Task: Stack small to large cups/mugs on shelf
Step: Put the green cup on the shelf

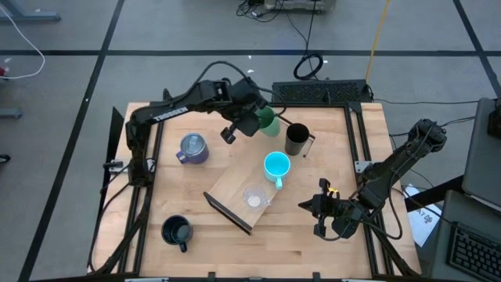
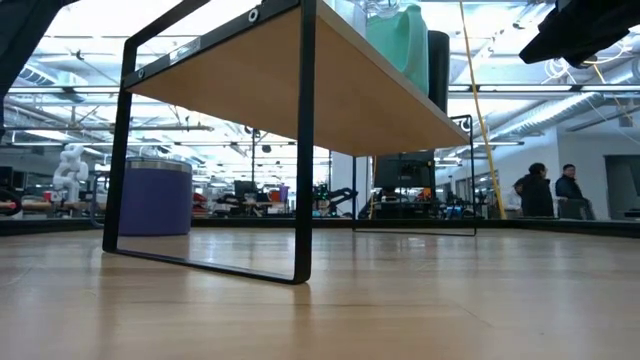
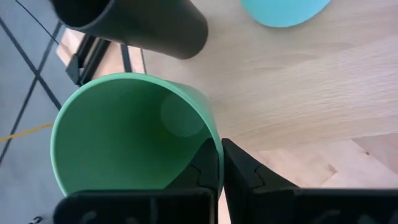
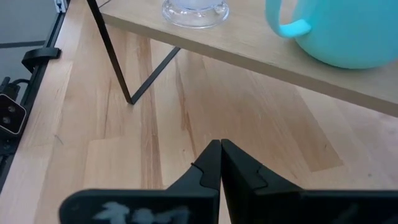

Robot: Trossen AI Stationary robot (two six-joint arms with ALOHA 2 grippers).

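The green cup (image 3: 134, 134) stood at the far end of the shelf (image 1: 235, 184), just beside the tall black mug (image 1: 297, 139). The left gripper (image 3: 221, 163) was pinching its rim wall, one finger inside and one outside, presumably to set it in the size order. The cyan handled mug (image 1: 276, 166) and tiny clear cup (image 1: 254, 197) stood on the board nearer the right arm. The right gripper (image 4: 221, 163) waited over the table's near right part, fingers pressed together and empty.
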